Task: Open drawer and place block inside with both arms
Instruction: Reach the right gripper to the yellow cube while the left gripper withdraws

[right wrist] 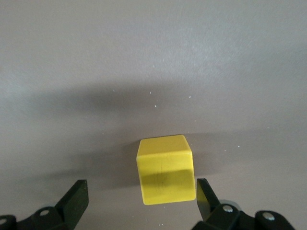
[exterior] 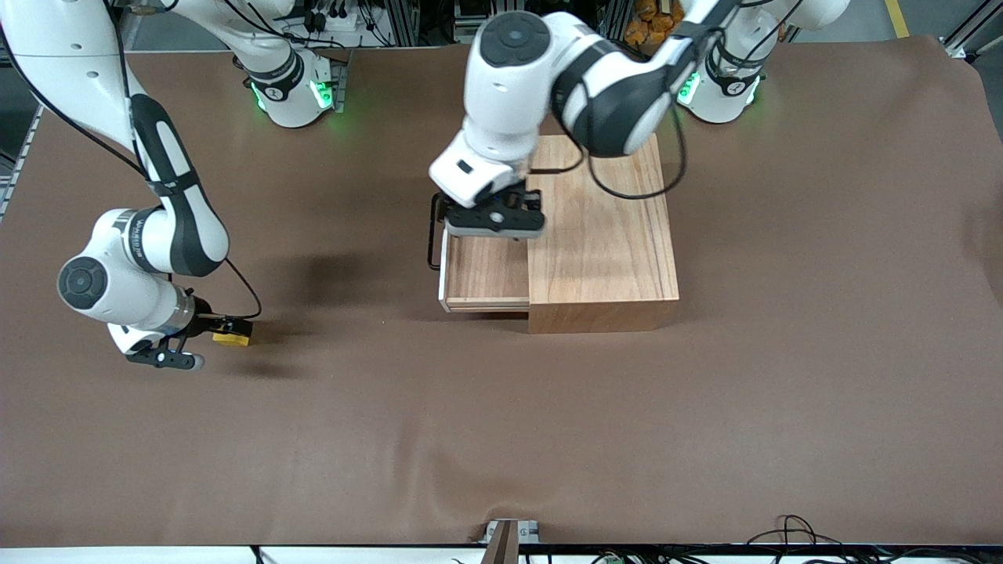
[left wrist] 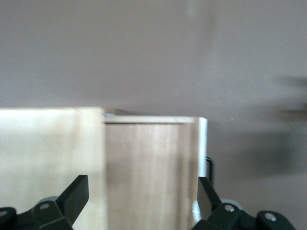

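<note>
One step done: light wooden drawer (exterior: 486, 270) stands open, left gripper (exterior: 495, 220) wide above it; small yellow block (exterior: 232, 338) on brown bench (exterior: 501, 431), between right gripper's (exterior: 205, 338) wide fingers, ungrasped

Robotics lab: two arm bases (exterior: 294, 90) bolted at a brown-covered table (exterior: 783, 392), aluminium framing (exterior: 407, 19) and cables (exterior: 791, 533) around

The worktop (exterior: 783, 392) is covered in plain brown. The wooden box (exterior: 599, 235) shows light, streaked grain; its drawer (exterior: 486, 270) has a white front panel and a black wire handle (exterior: 432, 235). The block (right wrist: 165, 170) is bright yellow. Both arms are white with black joints, their bases glowing green.
</note>
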You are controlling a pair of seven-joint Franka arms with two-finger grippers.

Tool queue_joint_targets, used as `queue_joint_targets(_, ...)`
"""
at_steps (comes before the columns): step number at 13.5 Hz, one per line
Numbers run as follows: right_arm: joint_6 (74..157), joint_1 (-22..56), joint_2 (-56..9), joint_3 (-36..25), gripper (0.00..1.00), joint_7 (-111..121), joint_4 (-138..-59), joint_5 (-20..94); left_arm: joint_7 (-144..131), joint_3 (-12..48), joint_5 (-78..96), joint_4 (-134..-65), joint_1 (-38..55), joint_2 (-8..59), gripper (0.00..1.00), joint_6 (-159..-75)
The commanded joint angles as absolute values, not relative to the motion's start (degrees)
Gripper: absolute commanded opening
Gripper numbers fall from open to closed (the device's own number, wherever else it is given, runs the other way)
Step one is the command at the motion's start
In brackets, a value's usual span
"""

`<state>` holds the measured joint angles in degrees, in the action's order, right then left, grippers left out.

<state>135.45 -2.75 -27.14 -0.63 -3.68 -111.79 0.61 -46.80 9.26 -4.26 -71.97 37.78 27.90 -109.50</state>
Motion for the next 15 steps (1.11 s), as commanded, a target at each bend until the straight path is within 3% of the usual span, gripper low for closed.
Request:
queue_joint_targets(1, 138.2, -3.7, -26.9, -0.4, 1.00, 0.2, -112.7, -3.1, -41.5, 9.7, -0.8, -73.6, 32.4, 24.1, 1.00, -106.3)
queue_joint_targets(5, 139.3, -4.3, -27.2, -0.4, 1.00, 3.4, -113.0, -3.3, -37.5, 9.5, -0.7, -73.6, 26.9, 22.2, 1.00, -102.1)
queue_joint_targets(8, 149.1, -4.0, -27.2, -0.4, 1.00, 3.3, -118.2, -3.3, -31.6, 9.6, -0.6, -73.5, 21.9, 21.3, 1.00, -98.6)
queue_joint_targets(13, 158.3, -4.2, -27.1, -0.5, 1.00, 3.2, -123.4, -3.3, -22.0, 9.7, -0.7, -73.3, 14.0, 19.7, 1.00, -93.0)
queue_joint_targets(14, 158.7, -4.1, -27.1, -0.5, 0.90, 3.0, -123.6, -3.3, -19.4, 10.1, -0.5, -73.5, 11.9, 18.8, 1.00, -92.2)
queue_joint_targets(15, 158.6, -4.3, -27.1, -0.4, 0.51, 2.9, -123.5, -3.3, -17.3, 11.1, -0.1, -73.5, 9.7, 18.3, 1.00, -91.0)
